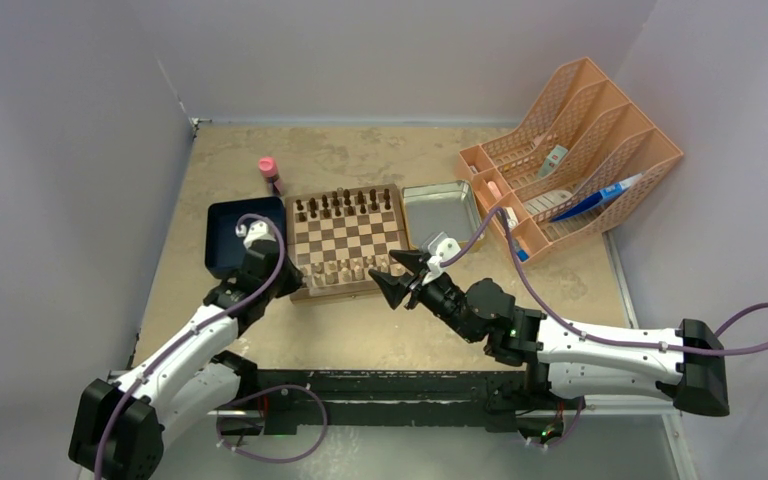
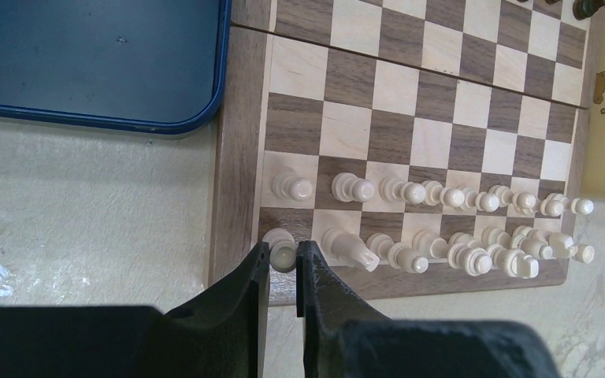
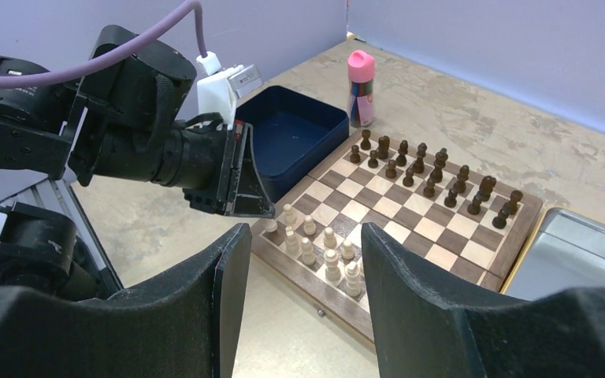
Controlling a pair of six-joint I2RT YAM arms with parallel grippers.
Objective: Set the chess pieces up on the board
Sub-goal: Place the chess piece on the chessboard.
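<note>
The board [image 1: 352, 238] lies mid-table. Dark chess pieces [image 1: 345, 205] line its far two rows and pale chess pieces [image 1: 348, 268] its near two rows. My left gripper [image 2: 283, 249] is shut on a pale piece [image 2: 283, 255] at the near-left corner square, with both fingers pressed against its top. In the right wrist view that gripper [image 3: 261, 211] hangs over the same corner of the board [image 3: 410, 216]. My right gripper [image 1: 384, 268] hovers open by the board's near-right corner and holds nothing. Its fingers [image 3: 228, 268] frame the pale rows [image 3: 327, 252].
A dark blue tray [image 1: 228, 240] sits left of the board, touching its edge. A metal tin [image 1: 442, 205] lies to the right of the board. A pink-capped bottle [image 1: 269, 172] stands behind the tray. An orange file rack [image 1: 570, 150] fills the back right.
</note>
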